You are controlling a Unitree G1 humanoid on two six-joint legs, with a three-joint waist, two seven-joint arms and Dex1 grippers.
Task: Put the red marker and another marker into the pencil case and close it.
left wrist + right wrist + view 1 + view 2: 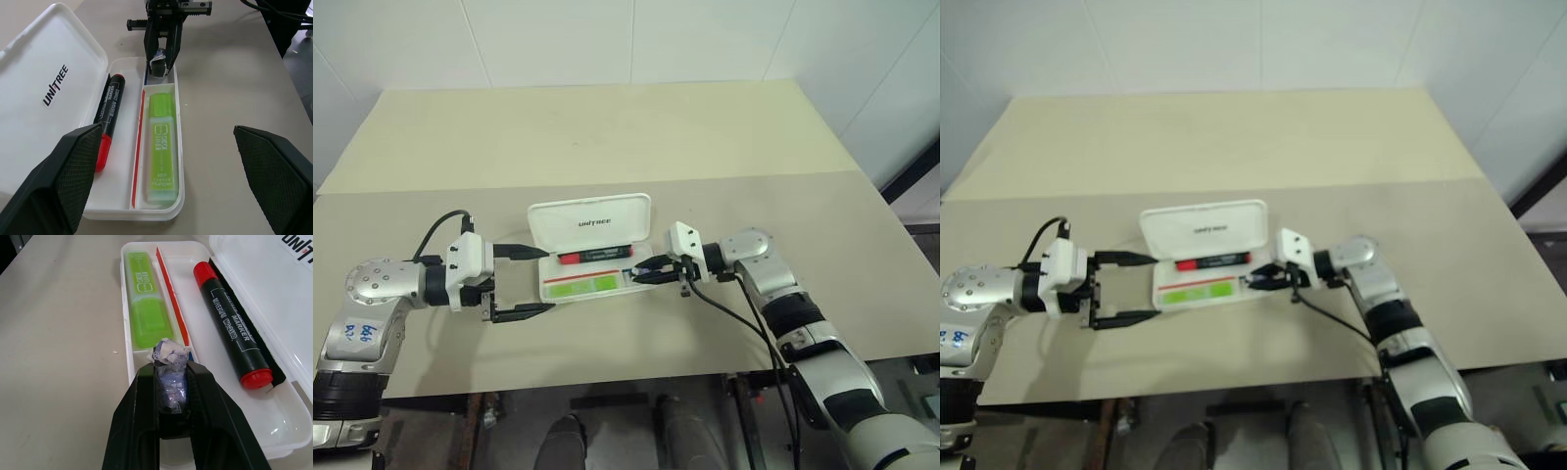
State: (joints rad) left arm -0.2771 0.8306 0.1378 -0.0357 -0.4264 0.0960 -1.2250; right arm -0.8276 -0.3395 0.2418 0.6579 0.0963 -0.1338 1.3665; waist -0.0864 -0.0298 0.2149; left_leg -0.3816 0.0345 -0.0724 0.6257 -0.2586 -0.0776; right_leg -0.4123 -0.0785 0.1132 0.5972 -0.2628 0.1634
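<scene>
The pencil case [592, 259] lies open on the surface [607, 137] between the two hands, its lid [44, 93] propped up at the back so both compartments are reachable. The red marker [108, 117] lies in the compartment next to the lid, running along the hinge side. The green highlighter [161, 147] fills the long front compartment beyond a thin red stripe [138, 147]. With both pens already inside, I judge that only dealing with the small item in the right hand and closing the lid are left.

The right hand [649, 274] sits at the near end of the case from its own viewpoint, its fingers [142, 431] pinched shut on a small crumpled bluish-white wrapper [169, 367], held just over the small end pocket beside the highlighter's tip. It looks placed either to drop that scrap there or to lift it clear before closing; I cannot tell which.

The left hand [524, 281] waits at the opposite end of the case, fingers spread wide and empty, one in line with the lid edge and one off the front edge. This probably lets it steady the case or swing the lid.

The lid reads "UNITREE" in dark letters. The marker barrel carries "MARKER" and smaller print too fine to read. The highlighter's label is pale; I make out "CHECK LINER", uncertainly.
</scene>
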